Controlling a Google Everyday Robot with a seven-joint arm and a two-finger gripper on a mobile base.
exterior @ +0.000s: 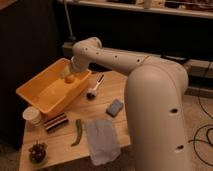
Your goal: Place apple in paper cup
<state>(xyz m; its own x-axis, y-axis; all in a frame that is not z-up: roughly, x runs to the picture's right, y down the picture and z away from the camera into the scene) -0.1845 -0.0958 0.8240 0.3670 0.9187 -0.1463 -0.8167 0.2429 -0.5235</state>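
The apple (69,79) is a small orange-red fruit inside the yellow bin (37,95), near its far right wall. My gripper (70,74) hangs open over the bin from the arm above and sits above the apple, well clear of it. The paper cup (33,115) is short and white and stands upright on the table just in front of the bin's near left corner, well away from the gripper.
The wooden table (127,90) also holds a dark striped object (56,122), a green pepper (77,132), a white cloth (102,141), a blue sponge (115,107), a brush (95,88) and a dark bowl of grapes (37,152). My large white arm (155,105) covers the right side.
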